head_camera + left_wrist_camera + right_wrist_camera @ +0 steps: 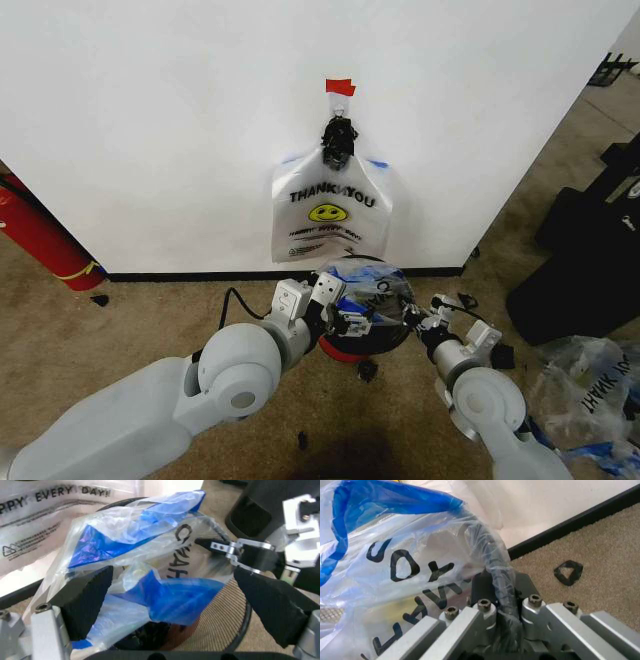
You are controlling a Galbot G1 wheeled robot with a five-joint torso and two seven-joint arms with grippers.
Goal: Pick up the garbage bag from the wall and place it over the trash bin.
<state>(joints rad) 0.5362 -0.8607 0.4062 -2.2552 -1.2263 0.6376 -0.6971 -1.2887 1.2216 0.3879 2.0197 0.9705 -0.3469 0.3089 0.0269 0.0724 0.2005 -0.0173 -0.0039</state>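
— Where's the garbage bag [372, 290]?
— Draped over the trash bin [362, 350] near the wall [150, 120], stretched left-right. My right gripper [418, 318] pinches its right edge; my left gripper [345, 318] gapes wide at its left

A plain white painted surface [180, 120] fills the upper part of the head view, ending in a thin black baseboard [200, 277]. Below it lies tan short-pile carpet [130, 330], evenly lit, with a few small black scraps [99, 299] scattered on it. At the left edge leans a long red cylinder [35, 235] with a yellow band. Dark black cases [585, 255] stand at the right edge.
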